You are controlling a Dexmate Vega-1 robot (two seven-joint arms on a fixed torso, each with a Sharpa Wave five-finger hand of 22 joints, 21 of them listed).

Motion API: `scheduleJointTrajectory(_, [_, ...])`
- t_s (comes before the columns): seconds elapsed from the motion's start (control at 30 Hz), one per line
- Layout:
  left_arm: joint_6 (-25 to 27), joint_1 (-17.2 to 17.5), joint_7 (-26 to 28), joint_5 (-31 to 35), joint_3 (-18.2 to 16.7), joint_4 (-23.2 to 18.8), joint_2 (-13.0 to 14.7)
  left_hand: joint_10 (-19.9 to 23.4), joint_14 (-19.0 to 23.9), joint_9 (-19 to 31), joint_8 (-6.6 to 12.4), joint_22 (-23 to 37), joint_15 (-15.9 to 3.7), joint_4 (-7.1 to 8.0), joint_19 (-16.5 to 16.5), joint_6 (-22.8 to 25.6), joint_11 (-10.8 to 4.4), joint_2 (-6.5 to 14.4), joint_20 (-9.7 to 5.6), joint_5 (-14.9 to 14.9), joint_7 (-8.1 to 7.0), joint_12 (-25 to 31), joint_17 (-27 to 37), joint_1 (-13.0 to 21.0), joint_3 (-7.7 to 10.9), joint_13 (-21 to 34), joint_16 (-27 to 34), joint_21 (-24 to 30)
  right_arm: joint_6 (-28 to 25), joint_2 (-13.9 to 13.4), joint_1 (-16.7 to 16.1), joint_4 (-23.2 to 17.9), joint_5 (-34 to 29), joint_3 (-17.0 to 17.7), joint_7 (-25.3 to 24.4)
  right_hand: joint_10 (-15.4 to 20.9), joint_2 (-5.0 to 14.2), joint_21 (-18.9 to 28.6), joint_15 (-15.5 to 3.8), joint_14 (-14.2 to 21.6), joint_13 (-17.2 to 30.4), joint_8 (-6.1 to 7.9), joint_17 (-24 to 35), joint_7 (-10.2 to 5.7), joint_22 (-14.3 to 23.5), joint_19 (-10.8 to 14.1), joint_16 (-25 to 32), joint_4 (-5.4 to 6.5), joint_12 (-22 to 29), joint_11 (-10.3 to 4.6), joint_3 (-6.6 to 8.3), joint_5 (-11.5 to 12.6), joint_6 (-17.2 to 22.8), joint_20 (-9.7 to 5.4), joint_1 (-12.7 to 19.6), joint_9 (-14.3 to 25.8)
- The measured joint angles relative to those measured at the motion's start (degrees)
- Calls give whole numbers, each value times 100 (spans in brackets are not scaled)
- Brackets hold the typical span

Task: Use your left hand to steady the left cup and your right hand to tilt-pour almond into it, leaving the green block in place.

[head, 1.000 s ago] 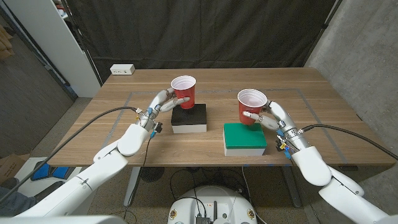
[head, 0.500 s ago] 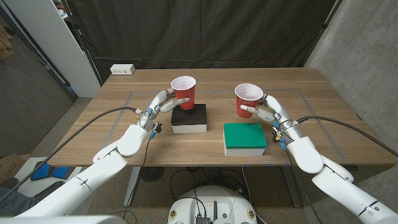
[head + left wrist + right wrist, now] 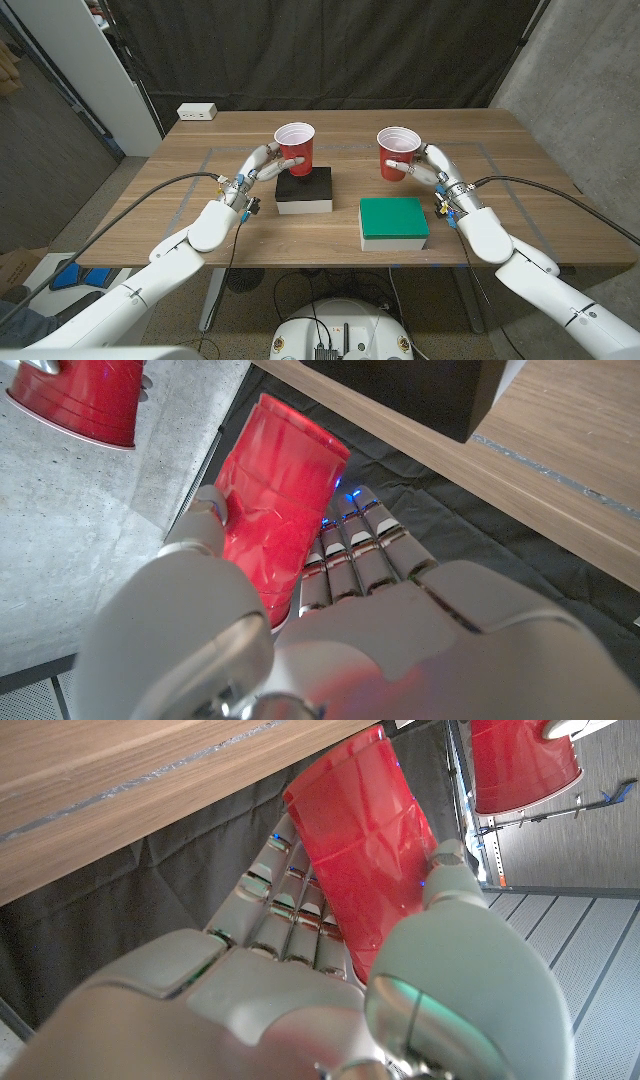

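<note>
We see a wooden table (image 3: 330, 225) before a black curtain (image 3: 330, 50), with a white power strip (image 3: 197, 112) near its far left corner and a grey concrete wall at the right. Our left hand (image 3: 262, 164) wraps its fingers around the left cup (image 3: 295, 147), a red cup held upright in the air above a black-topped block (image 3: 304, 189). Our right hand (image 3: 424, 168) grips the right red cup (image 3: 396, 152), held upright in the air above the table, just beyond the green block (image 3: 394, 222), which lies near the front edge.
</note>
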Motion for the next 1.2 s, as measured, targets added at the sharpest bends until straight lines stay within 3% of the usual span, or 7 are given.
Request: scheduleJointTrajectory(1.2, [-99,-690,-504,214,641,358,-296,5,51,-3,-1,0,-10,0,-1,10,6,0,1,22,10,0,0,0,0,0,0,0,-204,-186,470,-26,5,-451,91,62,31,0,-31,31,26,-18,25,18,4,61,22,8,0,-1,-38,0,46,0,31,3])
